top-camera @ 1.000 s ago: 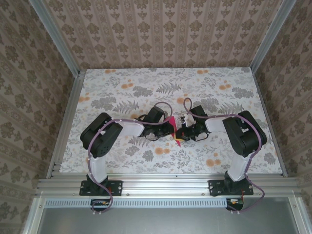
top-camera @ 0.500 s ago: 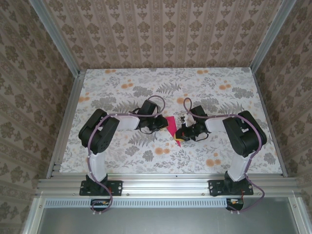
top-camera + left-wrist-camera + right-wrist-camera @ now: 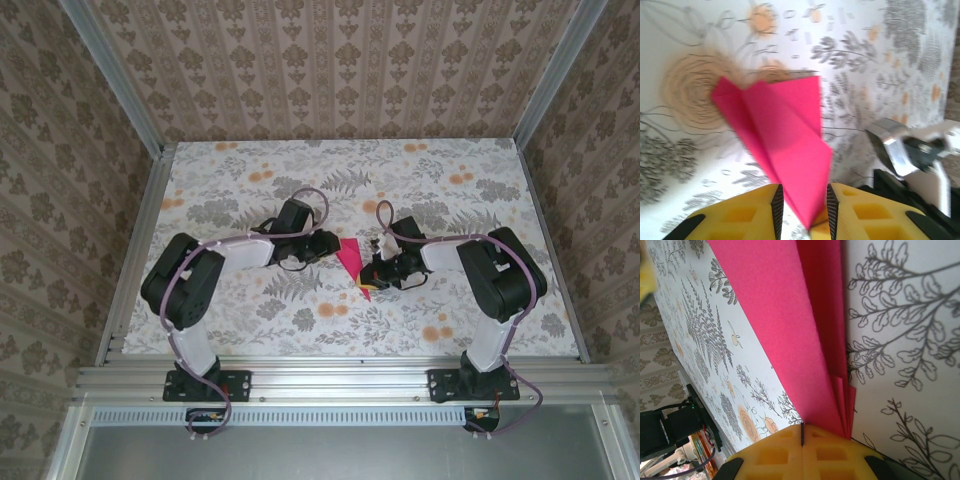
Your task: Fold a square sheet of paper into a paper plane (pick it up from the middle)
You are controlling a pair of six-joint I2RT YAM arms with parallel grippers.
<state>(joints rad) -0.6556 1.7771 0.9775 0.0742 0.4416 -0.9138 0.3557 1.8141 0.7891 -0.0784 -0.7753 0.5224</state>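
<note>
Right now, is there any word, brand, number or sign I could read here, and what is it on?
None can be read.
The pink paper plane is blank.
The table cover carries only leaf and flower prints, the wallpaper only ornament.
Any marking on the arm bases is too small to read.

Bright, even light leaves only faint shadows on the table [image 3: 450,200] from above, the left wrist view is blurred and pale, and the pink paper [image 3: 780,315] looks sharp in the right wrist view.
</note>
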